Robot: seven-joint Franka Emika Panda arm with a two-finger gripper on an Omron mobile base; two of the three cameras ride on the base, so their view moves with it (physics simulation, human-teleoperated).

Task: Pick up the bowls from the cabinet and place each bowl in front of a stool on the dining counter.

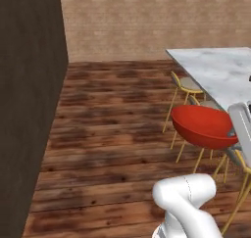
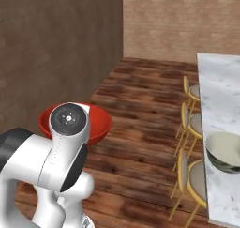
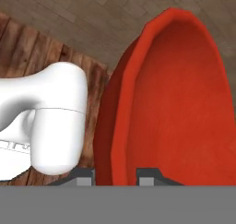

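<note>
We see the red bowl raised in the air over the wooden floor, its rim pinched between the two fingertips of the gripper — one tip inside the wall, one outside. Beside it runs the dining counter, white marble, where the paler bowl sits near the edge, in front of a stool. More stools line that side — with a brick wall in the background.
</note>
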